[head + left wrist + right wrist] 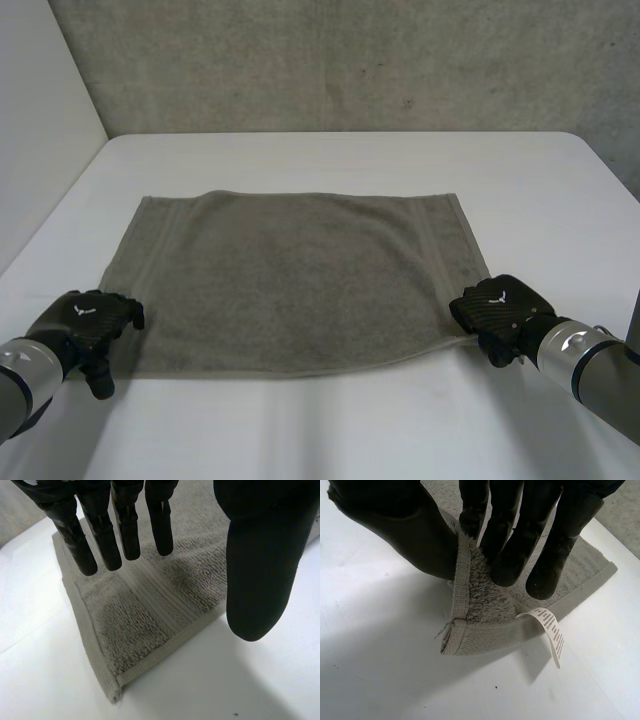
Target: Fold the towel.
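Observation:
A grey-brown towel (295, 280) lies spread flat on the white table (340, 160). My left hand (92, 318) hovers at the towel's near left corner (116, 690), fingers (125, 535) straight and apart from the thumb (260, 575), gripping nothing. My right hand (497, 310) is at the near right corner. In the right wrist view its thumb (405, 535) and fingers (512, 550) pinch the towel's corner (470, 615), lifting it a little off the table. A white care label (551, 630) hangs from that corner.
A grey concrete wall (340, 60) stands behind the table's far edge, with a white wall (40, 110) at the left. Bare tabletop (330, 430) runs along the near side, in front of the towel.

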You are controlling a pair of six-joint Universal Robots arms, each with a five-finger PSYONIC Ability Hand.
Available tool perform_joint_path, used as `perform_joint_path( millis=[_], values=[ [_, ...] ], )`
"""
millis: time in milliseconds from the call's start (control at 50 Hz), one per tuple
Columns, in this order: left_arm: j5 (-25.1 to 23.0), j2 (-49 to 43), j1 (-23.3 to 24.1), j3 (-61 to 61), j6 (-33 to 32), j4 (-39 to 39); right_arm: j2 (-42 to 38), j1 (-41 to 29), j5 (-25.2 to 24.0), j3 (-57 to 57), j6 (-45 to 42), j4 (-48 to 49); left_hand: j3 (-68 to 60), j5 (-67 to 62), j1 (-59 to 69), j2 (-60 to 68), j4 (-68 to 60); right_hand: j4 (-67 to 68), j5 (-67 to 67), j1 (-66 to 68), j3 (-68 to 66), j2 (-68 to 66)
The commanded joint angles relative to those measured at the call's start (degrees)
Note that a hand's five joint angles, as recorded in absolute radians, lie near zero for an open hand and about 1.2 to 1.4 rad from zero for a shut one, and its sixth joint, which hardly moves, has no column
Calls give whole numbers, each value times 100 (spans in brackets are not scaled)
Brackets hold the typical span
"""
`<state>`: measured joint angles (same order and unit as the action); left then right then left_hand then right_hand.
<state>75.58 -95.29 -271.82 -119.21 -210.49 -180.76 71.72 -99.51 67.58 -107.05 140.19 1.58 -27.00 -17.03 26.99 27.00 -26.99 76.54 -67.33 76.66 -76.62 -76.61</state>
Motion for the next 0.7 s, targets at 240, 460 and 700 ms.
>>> perform_joint_path(
  millis=[240, 460, 700],
  values=[
    [1, -806, 7, 118, -63, -301, -9, 2, 1, 9, 0, 0, -323, -320, 324, 323, -325, 346, -267, 334, -338, -339],
    [27, -1096, 59, 320, -63, -671, -17, 11, -52, 9, 0, 0, -406, -403, 408, 406, -408, 346, -267, 334, -338, -339],
    [18, -1175, 103, 469, -19, -987, -44, 11, -78, 9, 0, 0, -827, -824, 829, 827, -829, 346, -267, 334, -338, -339]
  ],
)
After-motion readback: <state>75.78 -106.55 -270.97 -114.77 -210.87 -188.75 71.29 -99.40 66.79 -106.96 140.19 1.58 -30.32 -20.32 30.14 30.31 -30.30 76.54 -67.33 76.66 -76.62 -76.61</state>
